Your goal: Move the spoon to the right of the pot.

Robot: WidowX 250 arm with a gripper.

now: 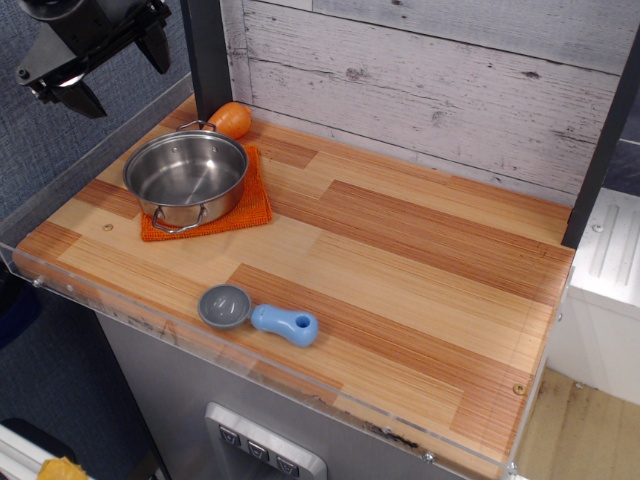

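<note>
The spoon (256, 314) lies flat near the table's front edge, grey bowl to the left and light-blue handle to the right. The shiny steel pot (187, 176) stands empty on an orange cloth (250, 207) at the back left of the table. My gripper (118, 68) hangs high at the top left, above and left of the pot and far from the spoon. Its two dark fingers are spread apart with nothing between them.
An orange rounded object (231, 119) sits just behind the pot against the wall. A dark post (206, 55) stands at the back left. A clear plastic lip (300, 385) runs along the table's front edge. Bare wooden tabletop (420, 260) stretches right of the pot.
</note>
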